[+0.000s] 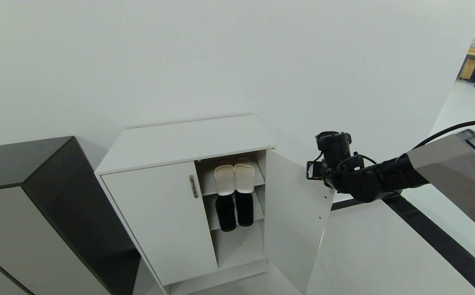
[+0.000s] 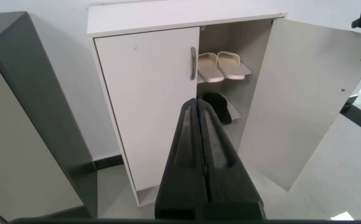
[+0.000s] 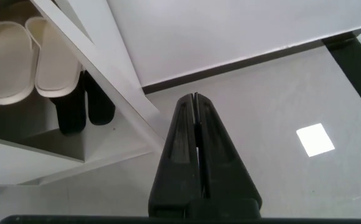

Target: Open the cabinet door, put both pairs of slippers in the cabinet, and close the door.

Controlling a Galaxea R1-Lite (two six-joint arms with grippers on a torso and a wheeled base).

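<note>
Bright, even, diffuse light washes the wall (image 1: 237, 53) pale. The cabinet (image 1: 188, 141) keeps soft shade inside and casts a faint shadow at lower left. A bright square glares on the floor (image 3: 280, 93). Verticals lean near the head view's edges.

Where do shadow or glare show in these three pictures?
Head view: shade inside the cabinet, yet the white slippers and black slippers stand out. Left wrist view: the black slippers nearly merge with shadow. Right wrist view: a bright patch glares on the floor.
</note>
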